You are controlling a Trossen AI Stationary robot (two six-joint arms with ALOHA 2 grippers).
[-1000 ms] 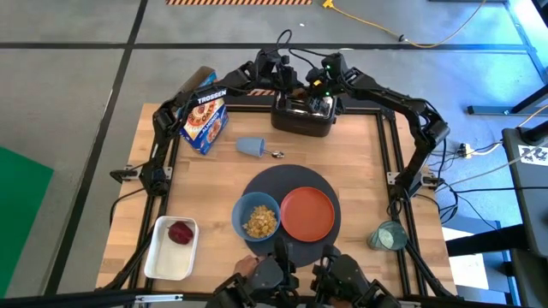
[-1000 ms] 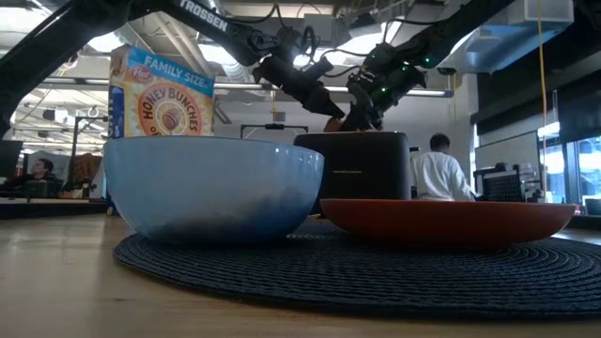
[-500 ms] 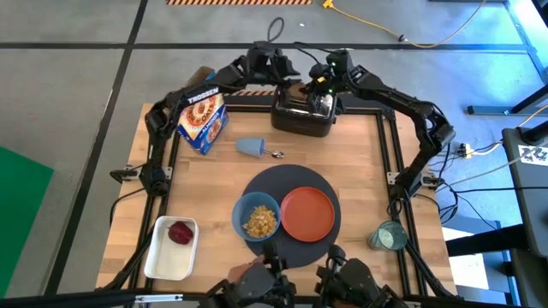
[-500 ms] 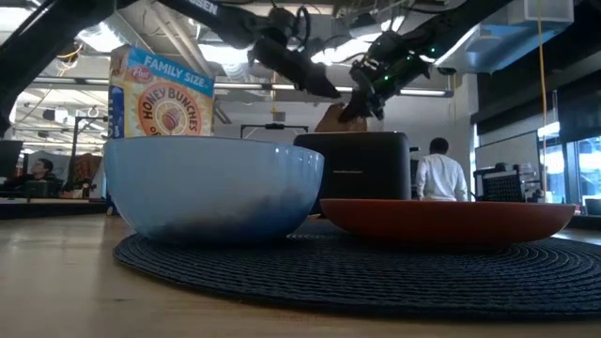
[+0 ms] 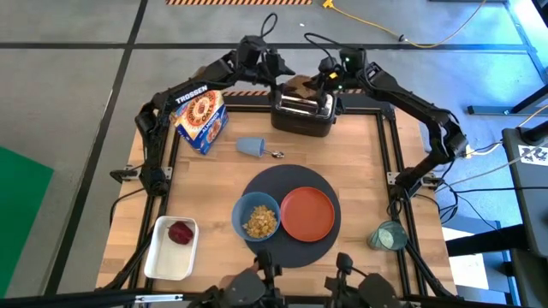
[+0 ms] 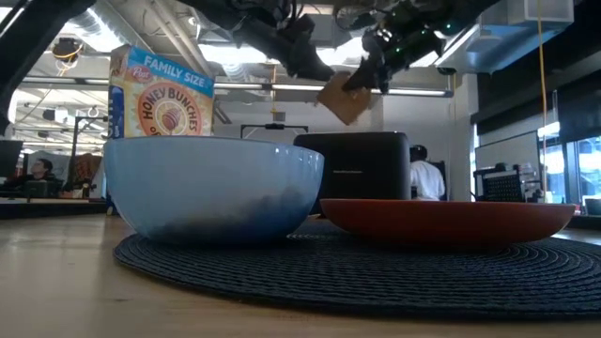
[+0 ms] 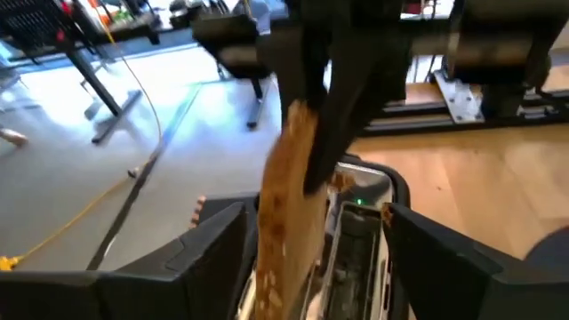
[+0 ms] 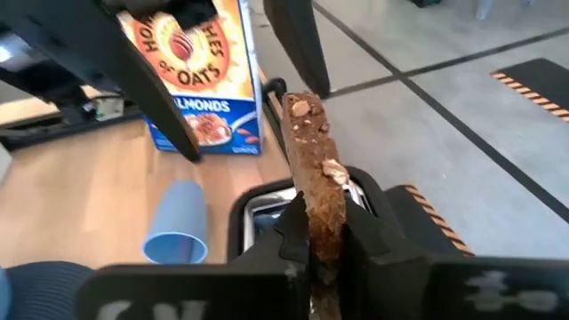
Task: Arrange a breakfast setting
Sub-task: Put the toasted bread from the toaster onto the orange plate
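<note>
Near edge of the bench: white tray at my left corner, small red fruit lying in it. Next in, the dark round placemat carries the blue bowl and the orange plate, side by side and just touching. From above the bowl shows cereal; from bench height its wall hides the contents.

On the bench's right side, near the frame, stands a greenish glass, too small to read clearly.

Mid-bench: a blue cup lies on its side, a small metal item just beside it, too tiny to name with confidence. Cereal box stands upright toward my left.

Far edge: black toaster, slots up. My right hand is above it, fingers closed on the upper end of the brown toast slice, which is clear of the slot and tilted. Its bottom edge hangs free below my fingers. My left hand hangs close by on the other side of the toaster, fingers spread apart, holding nothing. In my left wrist view the slice is a blurred tan strip, partly covered by my right fingers.

Beyond, a person in white, half hidden by the toaster.
</note>
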